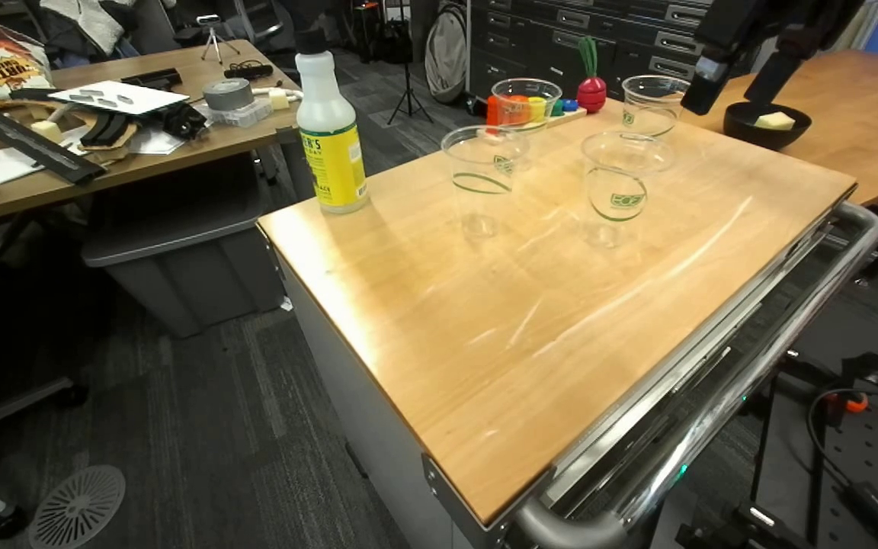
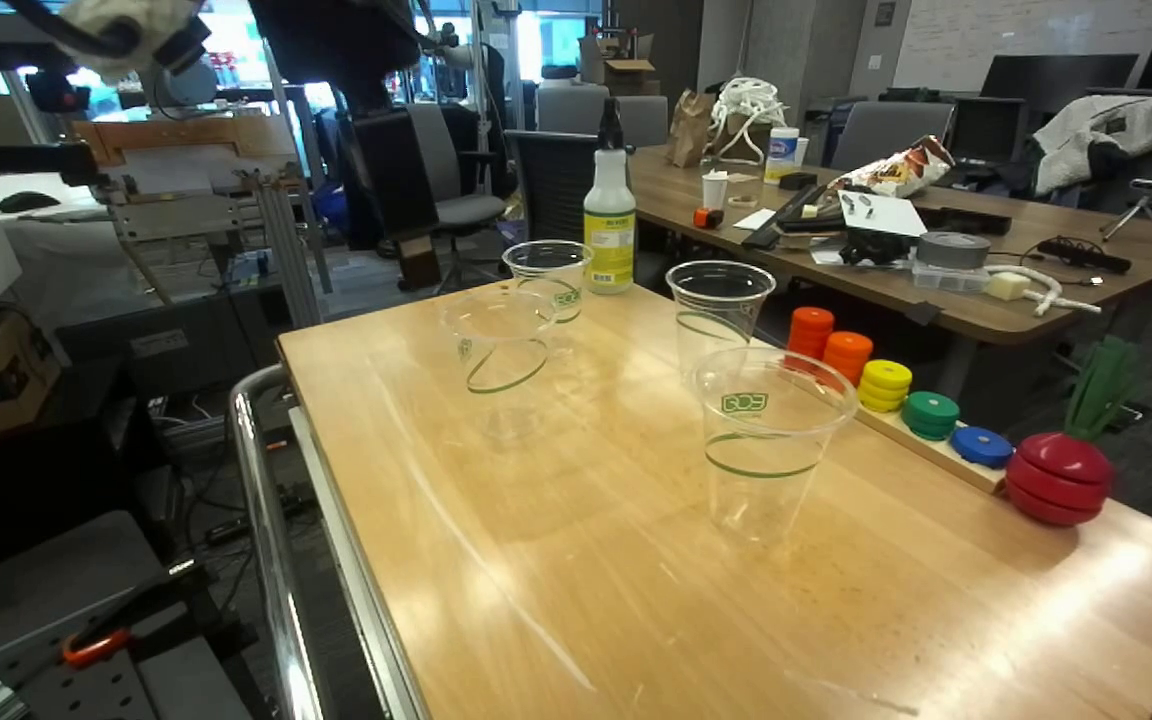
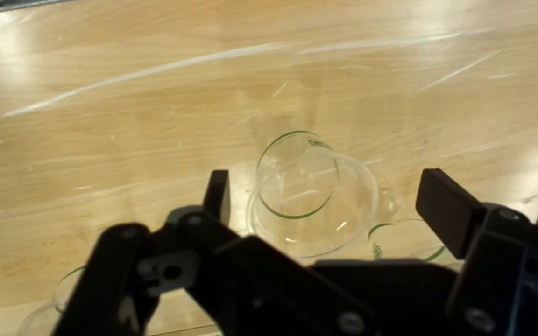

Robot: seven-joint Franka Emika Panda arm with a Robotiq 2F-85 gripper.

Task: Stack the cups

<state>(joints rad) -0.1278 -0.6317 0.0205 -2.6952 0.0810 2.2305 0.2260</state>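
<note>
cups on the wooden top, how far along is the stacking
Done: no stacking shows yet. The four clear cups stand upright and separate on the wooden top in both exterior views.
In hand: nothing. In the wrist view the gripper is open, with one cup framed between its jaws but not gripped.
Left: the whole stack, probably three cups to nest into the fourth.

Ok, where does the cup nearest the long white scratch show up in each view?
In an exterior view: the cup is right of centre, in the upper half.
In an exterior view: the cup is left of centre, at mid-height.
In the wrist view: the cup is near the centre, framed by the open end effector.
Shared landmark: the long white scratch, visible in all three.
</note>
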